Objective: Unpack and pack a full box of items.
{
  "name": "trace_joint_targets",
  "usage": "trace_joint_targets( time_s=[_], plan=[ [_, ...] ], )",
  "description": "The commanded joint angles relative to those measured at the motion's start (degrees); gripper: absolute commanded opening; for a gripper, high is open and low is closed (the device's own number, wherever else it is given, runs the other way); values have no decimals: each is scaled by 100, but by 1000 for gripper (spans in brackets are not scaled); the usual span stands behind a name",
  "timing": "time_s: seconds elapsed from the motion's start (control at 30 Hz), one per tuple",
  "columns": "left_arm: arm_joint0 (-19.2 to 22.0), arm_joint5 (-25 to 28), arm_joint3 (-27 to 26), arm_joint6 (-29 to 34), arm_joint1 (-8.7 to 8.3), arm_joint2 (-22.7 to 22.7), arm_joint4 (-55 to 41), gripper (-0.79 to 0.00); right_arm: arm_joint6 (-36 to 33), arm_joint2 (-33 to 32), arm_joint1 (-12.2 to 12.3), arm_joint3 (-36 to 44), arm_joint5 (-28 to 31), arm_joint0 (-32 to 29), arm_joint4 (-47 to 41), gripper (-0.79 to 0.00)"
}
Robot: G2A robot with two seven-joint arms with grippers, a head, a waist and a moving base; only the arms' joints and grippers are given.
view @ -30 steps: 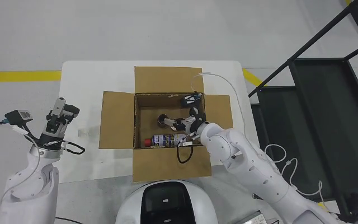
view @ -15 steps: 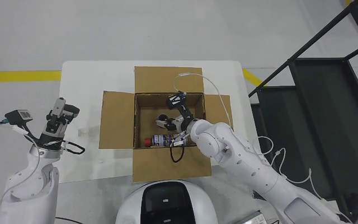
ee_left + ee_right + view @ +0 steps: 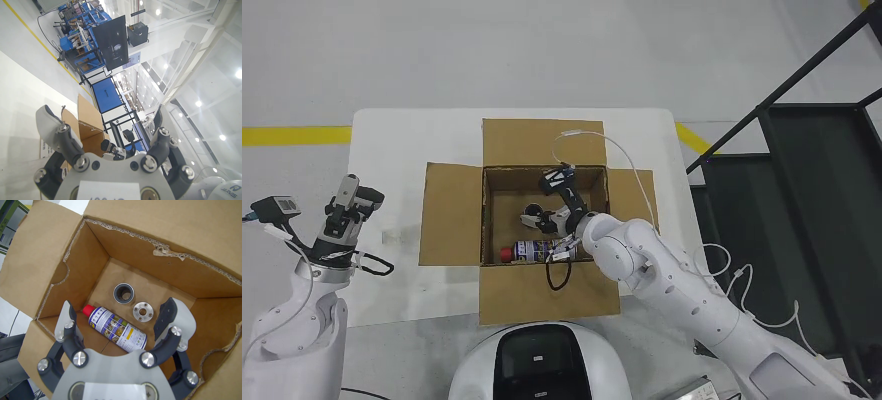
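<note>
An open cardboard box (image 3: 450, 215) stands in the middle of the white table (image 3: 402, 150). On its floor lie a spray can (image 3: 117, 328) with a red cap, a black ring with a metal rim (image 3: 123, 293), and a round metal flange (image 3: 143, 311). My right gripper (image 3: 118, 306) hangs open inside the box, above the can and touching nothing. In the top view the right gripper (image 3: 542, 220) is over the box's middle, with the can (image 3: 537, 249) along the near wall. My left gripper (image 3: 102, 113) is open and empty, raised beyond the table's left edge (image 3: 350, 195).
All four box flaps are folded outward, with the box (image 3: 88, 121) seen from the side in the left wrist view. A black metal stair frame (image 3: 802, 170) stands right of the table. A white cable (image 3: 642, 150) arcs over the box's right flap.
My right gripper moved from the box's right side toward its middle, then held still. The left arm has not moved.
</note>
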State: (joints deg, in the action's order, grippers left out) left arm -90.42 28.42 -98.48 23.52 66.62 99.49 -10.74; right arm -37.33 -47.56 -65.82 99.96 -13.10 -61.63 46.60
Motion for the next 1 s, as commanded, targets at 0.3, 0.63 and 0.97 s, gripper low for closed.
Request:
trace_joint_targets(
  time_s=[0.3, 0.63, 0.97],
  plan=[
    [0, 0, 0, 0, 0, 0, 0, 0, -400, 448, -195, -724, 284, 488, 394, 0],
    [0, 0, 0, 0, 0, 0, 0, 0, -353, 956, -558, -1689, 939, 1078, -70, 0],
    [0, 0, 0, 0, 0, 0, 0, 0, -395, 1331, -901, -2639, 1113, 1632, -7, 0]
  ],
)
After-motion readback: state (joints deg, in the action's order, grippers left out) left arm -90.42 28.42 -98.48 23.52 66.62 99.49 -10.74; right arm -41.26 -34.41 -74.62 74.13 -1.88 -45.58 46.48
